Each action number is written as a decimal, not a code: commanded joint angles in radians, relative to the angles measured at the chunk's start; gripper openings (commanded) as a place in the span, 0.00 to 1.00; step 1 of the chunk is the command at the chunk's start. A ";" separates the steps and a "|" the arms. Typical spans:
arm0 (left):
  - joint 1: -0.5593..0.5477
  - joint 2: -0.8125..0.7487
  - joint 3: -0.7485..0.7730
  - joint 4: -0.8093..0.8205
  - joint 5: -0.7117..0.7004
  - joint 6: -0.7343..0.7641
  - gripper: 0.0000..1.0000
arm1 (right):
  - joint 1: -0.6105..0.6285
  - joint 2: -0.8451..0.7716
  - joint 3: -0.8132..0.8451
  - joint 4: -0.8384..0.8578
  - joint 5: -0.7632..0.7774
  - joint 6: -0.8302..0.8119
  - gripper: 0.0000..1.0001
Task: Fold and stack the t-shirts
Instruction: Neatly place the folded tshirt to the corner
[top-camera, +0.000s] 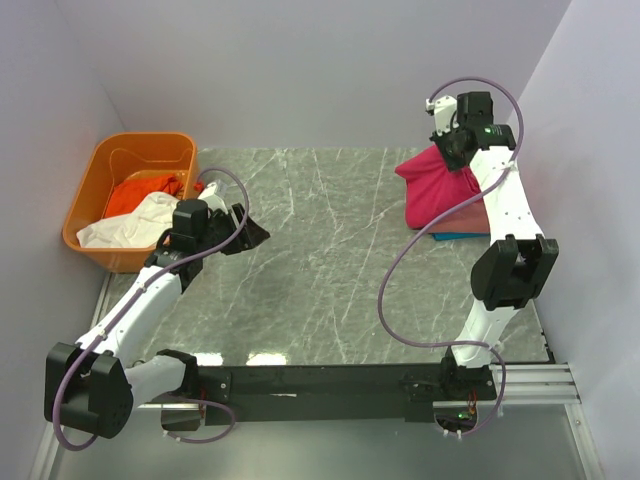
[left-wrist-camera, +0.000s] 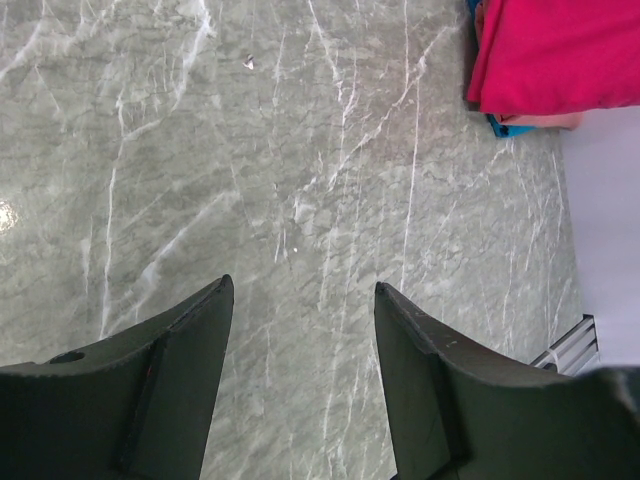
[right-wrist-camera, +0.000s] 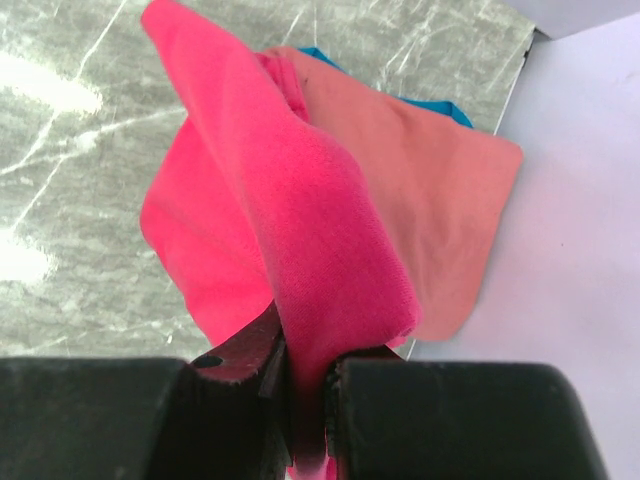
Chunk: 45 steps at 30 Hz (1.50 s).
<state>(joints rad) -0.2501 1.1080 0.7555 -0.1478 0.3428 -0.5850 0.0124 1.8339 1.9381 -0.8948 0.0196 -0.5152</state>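
Here the crimson-pink t-shirt (right-wrist-camera: 300, 220) is pinched in the right pincer (right-wrist-camera: 306, 375)

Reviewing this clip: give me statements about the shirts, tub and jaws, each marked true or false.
1. The right jaws clamp the crimson shirt. True.
2. The tub holds a white shirt and an orange shirt. True.
3. The left jaws hold the white shirt. False: they stand open and empty over the table.
4. The blue shirt lies on top of the salmon shirt. False: it lies under it.
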 joint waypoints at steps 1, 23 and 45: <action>0.005 -0.014 -0.002 0.019 0.021 0.027 0.63 | -0.008 -0.042 0.067 -0.009 0.020 -0.016 0.00; 0.005 -0.007 -0.012 0.031 0.039 0.022 0.64 | -0.075 0.016 0.119 -0.001 0.083 -0.088 0.00; 0.006 -0.004 -0.013 0.039 0.048 0.020 0.64 | -0.074 -0.108 0.136 -0.033 -0.049 -0.082 0.00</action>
<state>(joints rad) -0.2497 1.1099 0.7494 -0.1440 0.3698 -0.5835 -0.0624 1.8244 2.0140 -0.9424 0.0044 -0.6029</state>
